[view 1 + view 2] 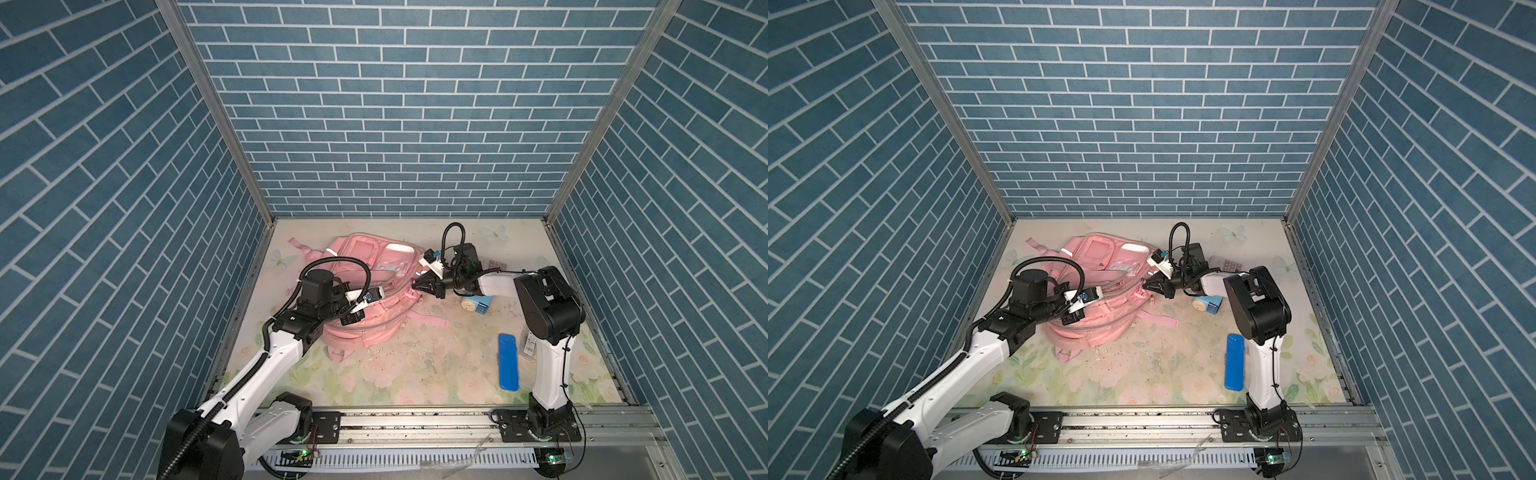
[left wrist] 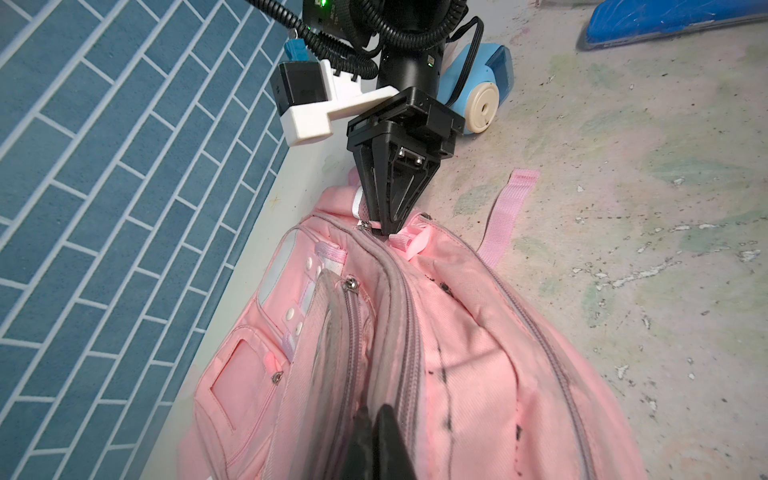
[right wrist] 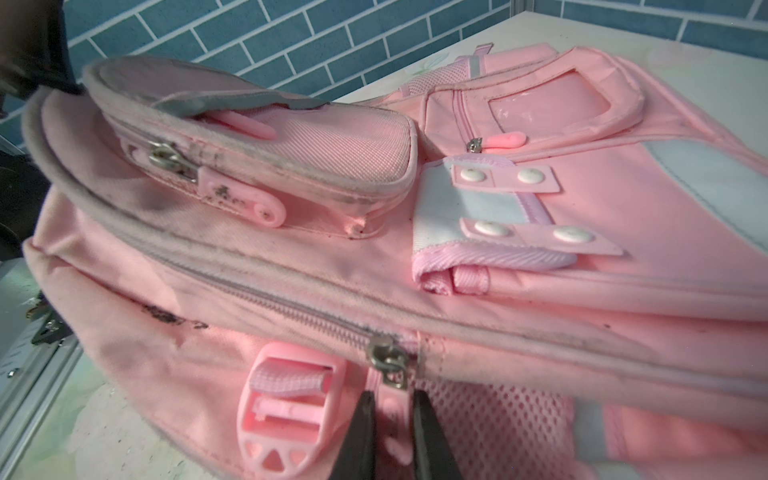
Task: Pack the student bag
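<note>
The left gripper point(image 2: 374, 411) pinched the pink backpack point(image 2: 478, 332) fabric; the right gripper point(image 2: 384, 228) pinched its zipper pull point(image 3: 394, 376).

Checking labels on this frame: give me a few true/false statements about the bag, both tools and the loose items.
1. The left tool is shut on the student bag's fabric. True.
2. The right tool is over the blue pencil case. False: it is at the bag's zip pull, jaws either side of it; the case lies apart on the table.
3. The blue-and-cream gadget is inside the bag. False: it lies on the table, outside the bag.
4. Both tools are at the bag. True.
</note>
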`<state>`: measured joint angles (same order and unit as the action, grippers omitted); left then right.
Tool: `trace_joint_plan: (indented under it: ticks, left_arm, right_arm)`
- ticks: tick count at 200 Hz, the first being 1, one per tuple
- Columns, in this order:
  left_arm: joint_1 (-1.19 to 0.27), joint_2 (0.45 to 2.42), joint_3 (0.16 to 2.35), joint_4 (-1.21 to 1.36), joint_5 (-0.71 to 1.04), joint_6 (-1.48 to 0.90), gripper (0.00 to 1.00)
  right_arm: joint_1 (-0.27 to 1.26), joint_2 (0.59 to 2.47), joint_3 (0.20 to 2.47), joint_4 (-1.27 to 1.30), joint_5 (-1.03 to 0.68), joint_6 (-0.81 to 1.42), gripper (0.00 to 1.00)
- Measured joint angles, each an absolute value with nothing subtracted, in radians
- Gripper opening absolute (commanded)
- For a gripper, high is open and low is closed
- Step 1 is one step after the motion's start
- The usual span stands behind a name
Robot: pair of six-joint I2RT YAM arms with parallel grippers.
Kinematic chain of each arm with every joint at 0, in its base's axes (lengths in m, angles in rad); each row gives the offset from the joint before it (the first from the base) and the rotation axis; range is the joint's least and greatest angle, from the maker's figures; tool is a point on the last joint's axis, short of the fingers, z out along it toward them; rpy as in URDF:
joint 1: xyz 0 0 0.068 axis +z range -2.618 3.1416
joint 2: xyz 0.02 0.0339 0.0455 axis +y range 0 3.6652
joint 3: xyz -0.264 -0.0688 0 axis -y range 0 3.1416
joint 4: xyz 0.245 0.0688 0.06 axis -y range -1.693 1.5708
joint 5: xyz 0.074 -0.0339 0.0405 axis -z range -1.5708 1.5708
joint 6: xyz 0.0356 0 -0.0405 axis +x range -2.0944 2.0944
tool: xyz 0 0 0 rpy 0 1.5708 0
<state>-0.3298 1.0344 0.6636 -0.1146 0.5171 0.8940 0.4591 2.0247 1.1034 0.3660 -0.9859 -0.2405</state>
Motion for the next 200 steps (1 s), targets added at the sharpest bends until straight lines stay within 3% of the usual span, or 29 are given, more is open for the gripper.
trace_joint_plan:
  ticks: [74,121,152,200]
  left_arm:
    - [-0.324,1.032,0.663,-0.106,0.518,0.883,0.00]
    - [-0.321,1.032,0.663,-0.099,0.518,0.878,0.00]
    - [-0.317,1.032,0.663,-0.098,0.518,0.878,0.00]
    - [-0.307,1.032,0.663,-0.094,0.520,0.873,0.00]
  right_arm:
    - [0.460,2.012,1.055,0.525,-0.986,-0.153,0.16]
    - [0.467,2.012,1.056,0.533,-1.018,-0.131,0.29]
    - [0.471,2.028,1.112,0.459,-1.039,-0.142,0.18]
    - [0.471,2.032,1.132,0.407,-1.029,-0.146,0.10]
